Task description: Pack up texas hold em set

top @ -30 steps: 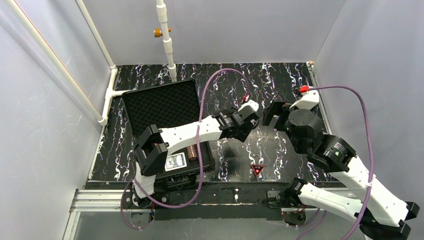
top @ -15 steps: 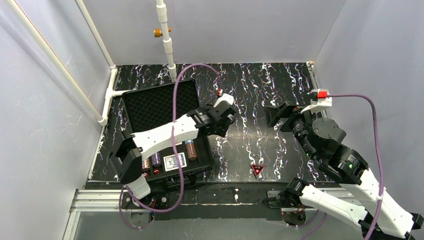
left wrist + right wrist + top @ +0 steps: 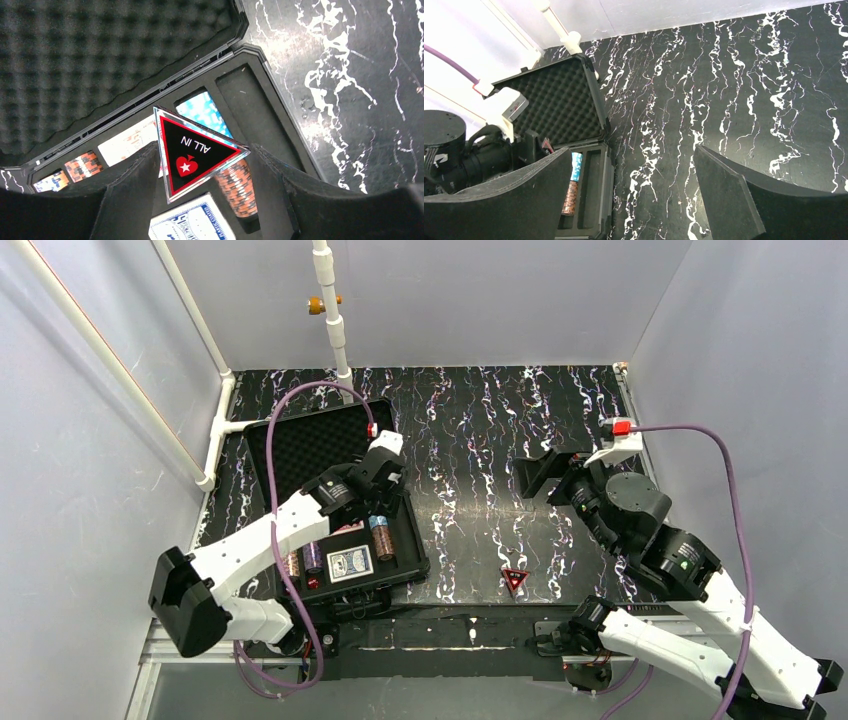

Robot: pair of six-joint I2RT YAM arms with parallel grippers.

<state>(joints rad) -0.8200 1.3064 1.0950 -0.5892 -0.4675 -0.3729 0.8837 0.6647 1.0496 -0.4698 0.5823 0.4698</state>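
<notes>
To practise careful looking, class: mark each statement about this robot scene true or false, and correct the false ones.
1. The left gripper holds a triangle marked ALL IN. True.
2. The case has its lid shut. False: the lid lies open, foam showing.
3. The right gripper is clamped on something. False: it is open and empty.
4. A second red triangle lies on the table, outside the case. True.
5. Every tray slot is full. False: one long slot is empty.

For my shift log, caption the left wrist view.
The left gripper holds the ALL IN triangle over the open case, above chips and a blue deck.
</notes>
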